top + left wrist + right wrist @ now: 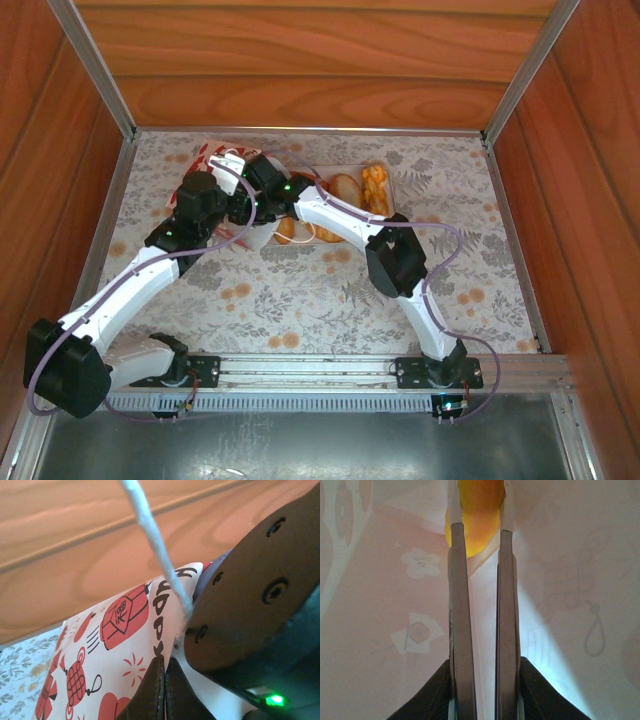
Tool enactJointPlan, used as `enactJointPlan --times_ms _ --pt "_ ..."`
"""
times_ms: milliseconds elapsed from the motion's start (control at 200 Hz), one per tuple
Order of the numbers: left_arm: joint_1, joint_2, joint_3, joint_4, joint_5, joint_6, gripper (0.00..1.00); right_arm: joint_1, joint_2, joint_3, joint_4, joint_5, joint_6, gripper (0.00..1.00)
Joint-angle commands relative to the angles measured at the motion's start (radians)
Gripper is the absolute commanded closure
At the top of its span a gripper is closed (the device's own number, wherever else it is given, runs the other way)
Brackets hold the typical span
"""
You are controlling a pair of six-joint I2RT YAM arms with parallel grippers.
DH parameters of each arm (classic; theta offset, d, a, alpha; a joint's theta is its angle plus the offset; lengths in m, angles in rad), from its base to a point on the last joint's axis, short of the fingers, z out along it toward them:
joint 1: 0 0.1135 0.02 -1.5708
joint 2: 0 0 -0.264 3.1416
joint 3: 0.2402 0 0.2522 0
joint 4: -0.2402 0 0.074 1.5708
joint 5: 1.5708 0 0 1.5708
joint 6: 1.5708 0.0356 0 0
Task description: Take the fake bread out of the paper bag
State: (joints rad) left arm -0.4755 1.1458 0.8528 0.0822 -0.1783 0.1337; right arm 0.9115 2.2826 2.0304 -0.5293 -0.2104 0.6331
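Left fingers closed, pinching paper bag rim, table far-left corner; red lantern prints, black lettering unreadable. Right fingers grip yellow-orange bun.

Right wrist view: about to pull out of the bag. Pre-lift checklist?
1. Yellow-orange bun between the right gripper fingers: ok, a tip sits on each side of it.
2. Grip deep enough to hold: cannot tell, only the tips reach the bun.
3. Left gripper holding the paper bag: ok, fingers shut on its edge.
4. String handle clear of the lift path: cannot tell, it runs right beside the right arm.
5. Room on the pink tray: cannot tell, the right arm covers part of it.
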Motion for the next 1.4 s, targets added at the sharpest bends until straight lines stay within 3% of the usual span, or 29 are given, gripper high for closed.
enactJointPlan --times_ms 0,325,600,1019,1399 --pt "-0.007 -0.022 -0.005 0.03 -0.016 0.008 1.0 0.01 -0.044 -0.005 -0.008 0.027 -0.039 0.97" --pt "0.019 -0.009 -0.011 0.03 -0.132 0.001 1.0 0.005 -0.183 -0.112 -0.02 0.037 -0.099 1.0" --pt "0.061 -0.002 -0.003 0.028 -0.135 -0.028 1.0 -0.015 -0.317 -0.229 -0.018 0.035 -0.126 1.0" --pt "0.097 0.001 0.031 0.001 -0.132 -0.097 1.0 -0.025 -0.43 -0.237 -0.114 0.061 -0.185 1.0" --pt "0.144 0.038 0.151 -0.2 -0.154 -0.173 1.0 -0.057 -0.61 -0.299 -0.179 0.066 -0.227 1.0"
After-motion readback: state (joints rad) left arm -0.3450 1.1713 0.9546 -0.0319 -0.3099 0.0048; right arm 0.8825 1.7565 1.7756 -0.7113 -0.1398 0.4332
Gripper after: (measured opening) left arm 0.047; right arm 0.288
